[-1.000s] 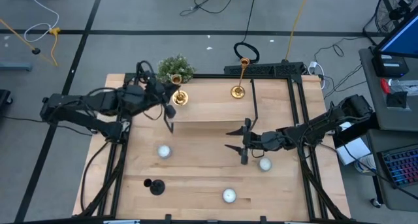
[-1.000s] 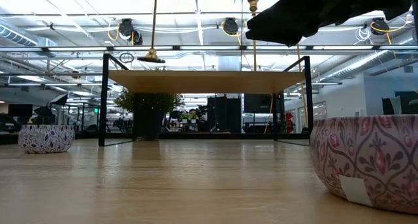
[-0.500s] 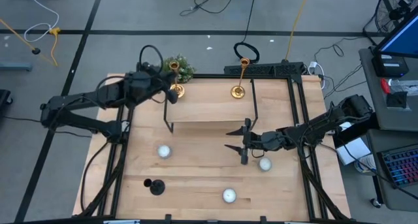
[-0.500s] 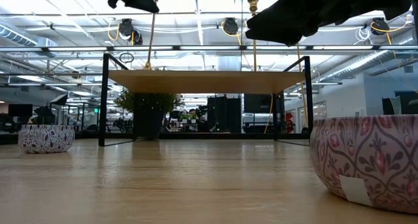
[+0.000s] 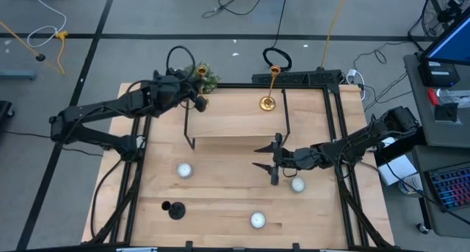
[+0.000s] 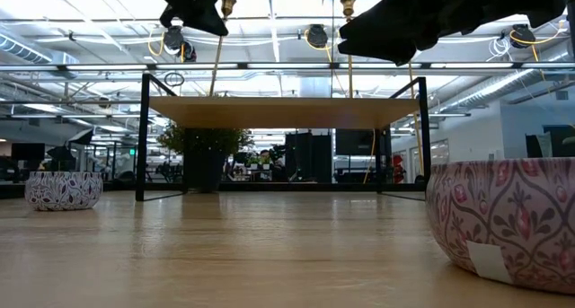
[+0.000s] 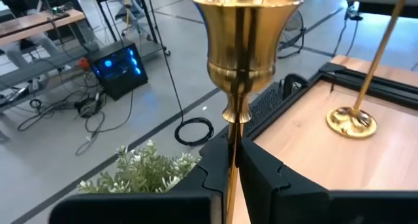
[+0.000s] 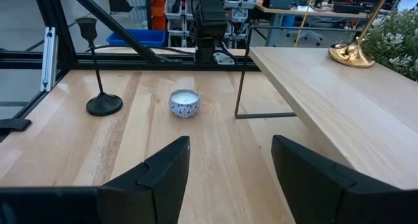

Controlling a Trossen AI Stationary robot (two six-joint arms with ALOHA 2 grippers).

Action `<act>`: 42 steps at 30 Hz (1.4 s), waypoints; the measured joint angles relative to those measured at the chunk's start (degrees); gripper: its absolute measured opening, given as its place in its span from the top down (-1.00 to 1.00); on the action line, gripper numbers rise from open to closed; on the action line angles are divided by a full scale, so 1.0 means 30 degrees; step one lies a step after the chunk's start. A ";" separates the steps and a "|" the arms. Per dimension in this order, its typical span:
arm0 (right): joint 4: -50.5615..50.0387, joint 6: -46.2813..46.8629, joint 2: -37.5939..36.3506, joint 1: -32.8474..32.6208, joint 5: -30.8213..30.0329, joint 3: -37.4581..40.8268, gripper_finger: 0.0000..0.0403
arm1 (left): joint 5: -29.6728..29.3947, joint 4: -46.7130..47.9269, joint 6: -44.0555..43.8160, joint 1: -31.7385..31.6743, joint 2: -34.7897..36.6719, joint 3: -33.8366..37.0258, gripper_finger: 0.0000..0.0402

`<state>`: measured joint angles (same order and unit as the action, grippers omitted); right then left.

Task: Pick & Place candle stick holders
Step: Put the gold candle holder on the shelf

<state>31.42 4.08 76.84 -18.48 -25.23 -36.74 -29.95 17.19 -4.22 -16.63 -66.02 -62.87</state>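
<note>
My left gripper (image 5: 192,98) is shut on a gold candlestick (image 5: 197,72) over the far left corner of the raised wooden shelf (image 5: 235,116), beside the green plant (image 5: 207,77). In the low view the stick (image 6: 218,48) leans, with its lower end at the shelf top. A second gold candlestick (image 5: 268,103) stands by its round base on the shelf. A black candlestick (image 5: 175,209) stands on the table near the front left. My right gripper (image 5: 258,156) is open and empty, above the table in front of the shelf. My left gripper pinches the gold candlestick's thin stem (image 7: 232,160) between its two fingers (image 7: 264,178), below the cup (image 7: 247,28). The fingers lie across the stem. The stick is tilted, cup end up. Its base is hidden, so I cannot tell whether it rests on the shelf.
Three small patterned candle tins stand on the table: one left of centre (image 5: 183,170), one by my right gripper (image 5: 297,184), one near the front edge (image 5: 257,220). The shelf's black wire legs (image 5: 189,138) stand on the table. Black frame rails (image 5: 341,134) run along the table's sides.
My left gripper has gone toward the table's far edge and down, carrying the gold candlestick. The stick's base hung clear above the shelf; now its lower end is at shelf level and the stick leans more.
</note>
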 joint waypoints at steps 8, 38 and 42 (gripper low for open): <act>0.0000 -0.0044 0.0000 0.0000 0.0000 0.0000 -0.05 | -0.0007 -0.0167 -0.0163 0.0010 -0.0123 0.0000 0.85; 0.0000 -0.0080 0.0000 0.0004 0.0000 0.0000 -0.05 | -0.0029 0.1575 0.0507 0.0476 -0.0040 0.0000 0.04; 0.0002 0.0230 0.0000 0.0000 0.0000 0.0001 -0.05 | -0.0040 0.1917 0.0522 0.0532 0.0362 0.0000 -0.06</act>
<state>31.43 4.77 76.84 -18.48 -25.23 -36.74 -30.08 22.94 -2.66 -15.03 -64.93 -62.87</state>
